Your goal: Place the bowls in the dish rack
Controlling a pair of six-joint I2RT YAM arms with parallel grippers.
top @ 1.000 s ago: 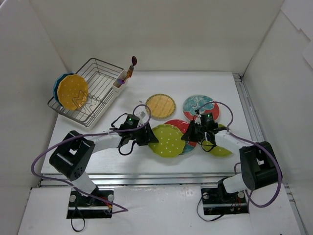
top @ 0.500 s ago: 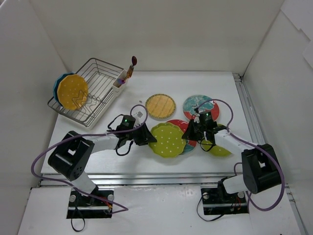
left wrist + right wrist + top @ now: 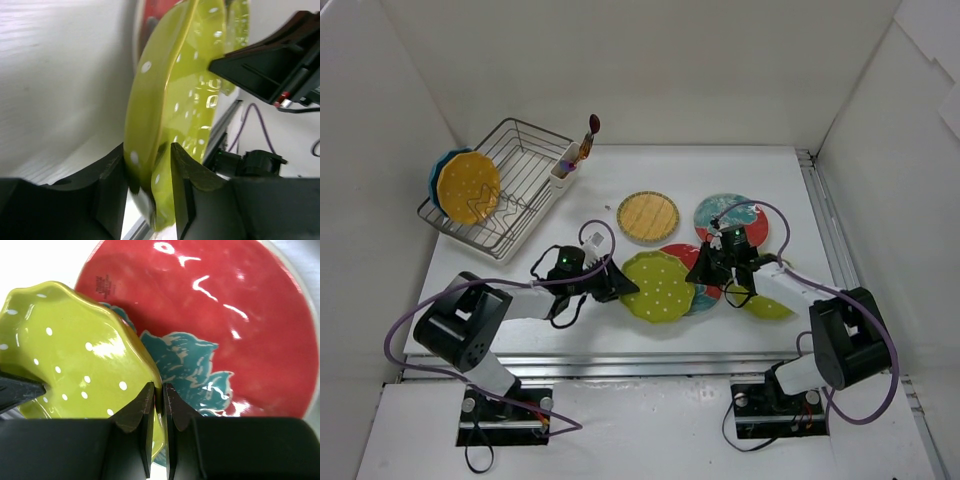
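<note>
The left gripper had its two fingers closed on the left rim of a green bowl with white dots. The right gripper had its fingers almost together, pinching the right side of the same rim. So both held one bowl. It sat near the middle of the table, partly over a red bowl with a teal flower, and well apart from the dish rack at the far left.

The bowl looked hard and shiny, so I think it would be slippery and could chip or break if it fell. It looked thin and light. The wavy rim seemed the best place to grab, pushed deep between the fingers.

The two wrist views showed the rim sitting between the fingers, which the top view hid under the black grippers. Only the top view showed the rack, with an orange bowl and a blue bowl standing in its left end. I could not tell from any view if the green bowl was off the table.
</note>
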